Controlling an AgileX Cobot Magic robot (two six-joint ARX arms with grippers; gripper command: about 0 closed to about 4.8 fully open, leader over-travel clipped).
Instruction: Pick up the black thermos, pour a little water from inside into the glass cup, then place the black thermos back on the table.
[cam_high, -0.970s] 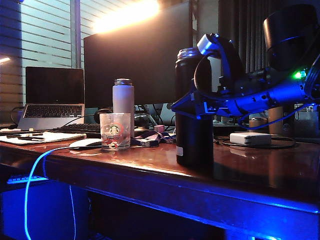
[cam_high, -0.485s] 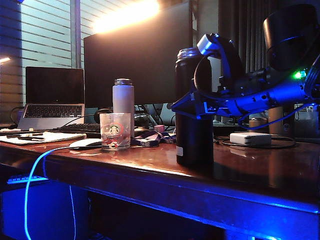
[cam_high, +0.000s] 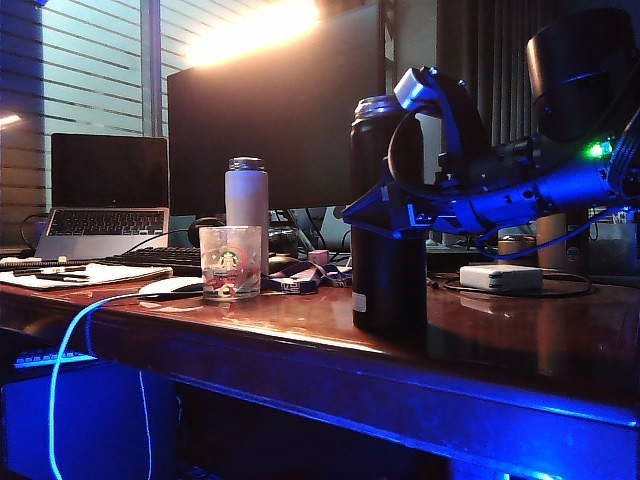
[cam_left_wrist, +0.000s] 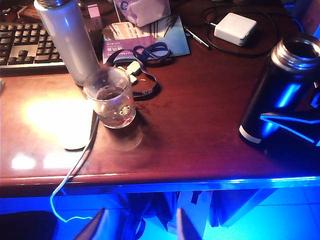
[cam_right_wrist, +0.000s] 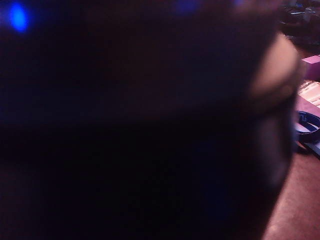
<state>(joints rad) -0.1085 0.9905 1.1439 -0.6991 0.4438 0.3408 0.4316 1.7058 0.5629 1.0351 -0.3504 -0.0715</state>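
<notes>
Black thermos (cam_high: 388, 230) stands upright on the tabletop (cam_high: 330, 320), right of centre frame, lid off, silver rim showing. Right gripper (cam_high: 385, 212) reaches in from the right edge; its fingers (cam_high: 362, 207) sit around the thermos body at mid-height. Glass cup (cam_high: 230, 262) stands left of centre, well apart from the thermos. White bottle (cam_high: 247, 200) just behind the cup. Laptop (cam_high: 108, 195) far left. White adapter (cam_high: 500, 276) at right.

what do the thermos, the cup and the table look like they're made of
Black thermos: likely metal, matte black coat with a bare silvery rim. Glass cup: clear glass, the table shows through it, printed logo. Table: seemingly varnished reddish-brown wood, glossy with reflections.
</notes>
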